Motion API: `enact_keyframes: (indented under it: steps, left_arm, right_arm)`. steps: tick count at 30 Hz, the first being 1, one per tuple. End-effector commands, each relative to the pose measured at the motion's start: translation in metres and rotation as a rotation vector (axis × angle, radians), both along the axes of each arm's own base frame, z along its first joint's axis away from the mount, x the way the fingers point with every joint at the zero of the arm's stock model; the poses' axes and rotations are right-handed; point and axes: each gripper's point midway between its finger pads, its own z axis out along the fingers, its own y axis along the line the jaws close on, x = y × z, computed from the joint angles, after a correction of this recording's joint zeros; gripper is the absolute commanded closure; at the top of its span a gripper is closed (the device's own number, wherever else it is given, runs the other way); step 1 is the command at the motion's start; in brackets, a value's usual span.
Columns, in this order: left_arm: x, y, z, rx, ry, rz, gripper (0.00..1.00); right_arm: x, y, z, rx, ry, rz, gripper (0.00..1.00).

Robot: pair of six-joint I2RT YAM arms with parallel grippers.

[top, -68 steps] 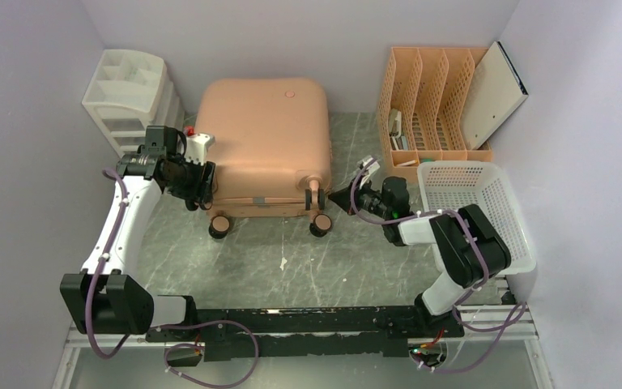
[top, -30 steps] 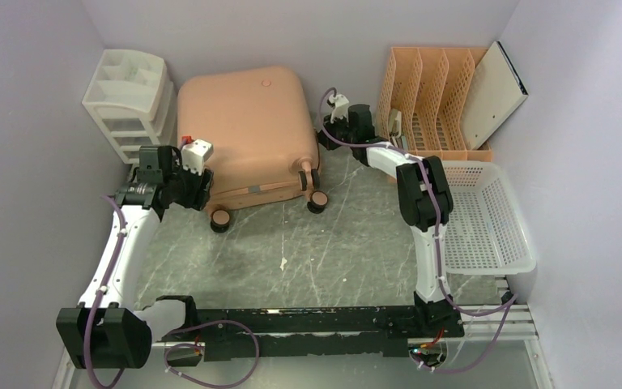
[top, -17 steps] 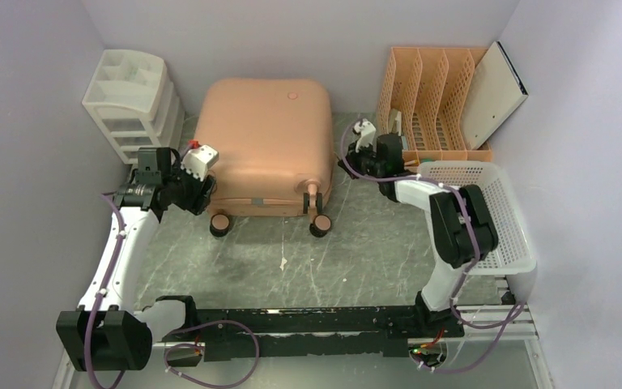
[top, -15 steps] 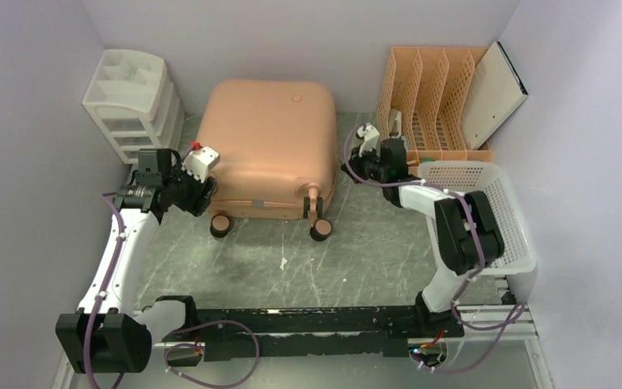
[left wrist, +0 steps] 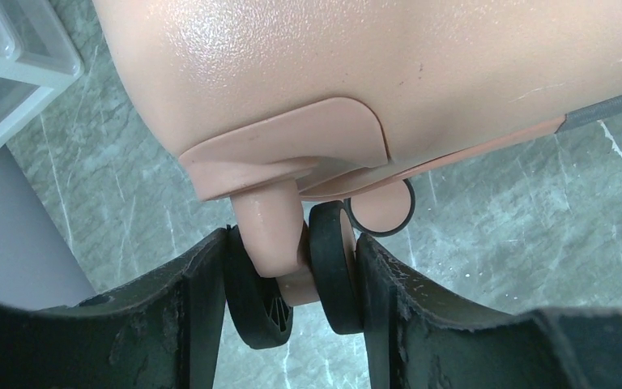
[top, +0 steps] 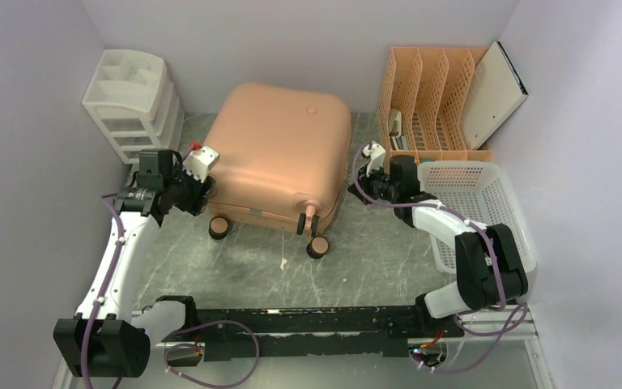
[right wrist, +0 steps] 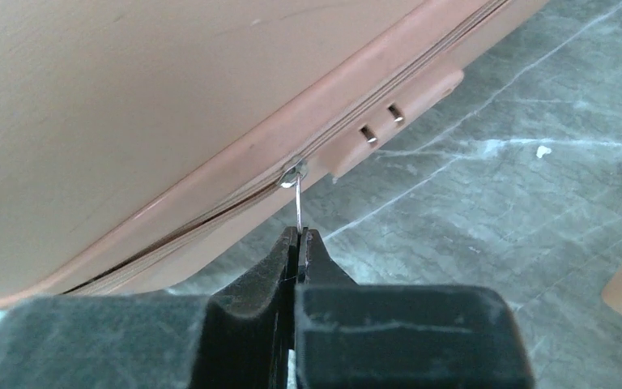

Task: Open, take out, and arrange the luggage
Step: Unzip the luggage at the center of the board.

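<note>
The salmon-pink luggage (top: 279, 158) lies flat and closed at the middle back of the table, turned askew, its black wheels toward me. My left gripper (top: 202, 194) is at its near left corner. In the left wrist view that gripper (left wrist: 291, 279) is shut on a double spinner wheel (left wrist: 334, 271), one finger against each outer face. My right gripper (top: 362, 180) is at the case's right side. Its wrist view shows the gripper (right wrist: 300, 235) shut on the thin metal zipper pull (right wrist: 298, 203), which hangs from the slider (right wrist: 293, 173) on the zip seam.
A white drawer unit (top: 129, 97) stands at the back left, close to the case. An orange slotted file rack (top: 425, 101) with a white board (top: 494, 93) leaning in it is at the back right. A white mesh basket (top: 486, 211) sits right of my right arm.
The luggage has swung clockwise, its far end moving right and its near right wheel coming toward me. My right gripper has drawn back along the case's right side, keeping the zipper pull. The left holds its wheel.
</note>
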Motion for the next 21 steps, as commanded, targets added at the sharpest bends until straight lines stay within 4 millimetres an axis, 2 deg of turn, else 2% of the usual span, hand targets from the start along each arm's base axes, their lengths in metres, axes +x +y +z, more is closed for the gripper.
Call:
enact_keyframes:
  steps: [1, 4, 9, 14, 21]
  left_arm:
    - [0.007, -0.008, 0.019, -0.034, -0.058, -0.02, 0.94]
    - [0.008, -0.005, 0.016, -0.026, -0.062, -0.003, 0.95]
    - [0.008, 0.001, 0.007, -0.001, -0.052, 0.021, 0.95]
    - [0.01, 0.002, 0.008, 0.01, -0.063, 0.014, 0.95]
    - [0.006, 0.001, 0.009, 0.025, -0.077, -0.016, 0.95]
  right_arm:
    - [0.028, -0.033, -0.015, -0.057, 0.079, -0.157, 1.0]
    - [0.058, -0.048, -0.011, -0.052, 0.062, -0.242, 1.0]
    - [0.095, -0.064, -0.01, -0.072, 0.037, -0.339, 1.0]
    - [0.131, -0.07, -0.016, -0.097, 0.024, -0.397, 1.0]
    - [0.195, -0.076, -0.026, -0.151, -0.011, -0.459, 1.0]
